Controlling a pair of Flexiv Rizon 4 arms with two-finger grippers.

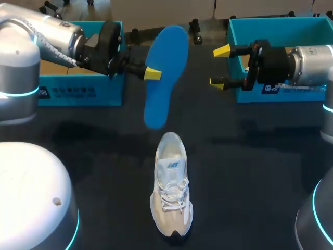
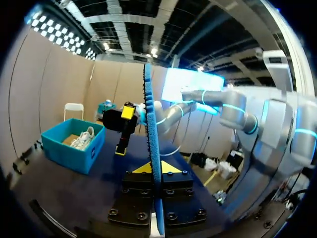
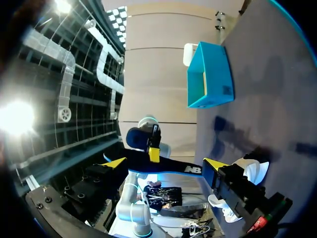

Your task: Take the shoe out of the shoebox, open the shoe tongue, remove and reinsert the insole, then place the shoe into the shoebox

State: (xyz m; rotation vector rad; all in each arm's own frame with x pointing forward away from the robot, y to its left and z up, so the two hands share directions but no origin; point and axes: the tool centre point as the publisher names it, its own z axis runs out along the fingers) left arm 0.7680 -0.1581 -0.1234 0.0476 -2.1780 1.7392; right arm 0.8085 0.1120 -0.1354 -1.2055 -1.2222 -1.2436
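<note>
My left gripper holds a blue insole in the air above the table, shut on its edge. In the left wrist view the insole stands edge-on between that gripper's yellow tips. The white shoe lies on the dark table below, toe toward the front edge. My right gripper hangs open and empty to the right of the insole, apart from it. In the right wrist view its fingers stand wide, with the insole ahead and the shoe partly hidden behind one finger.
A teal shoebox stands at the back left behind my left arm. A second teal box sits at the back right; the left wrist view shows another white shoe inside that box.
</note>
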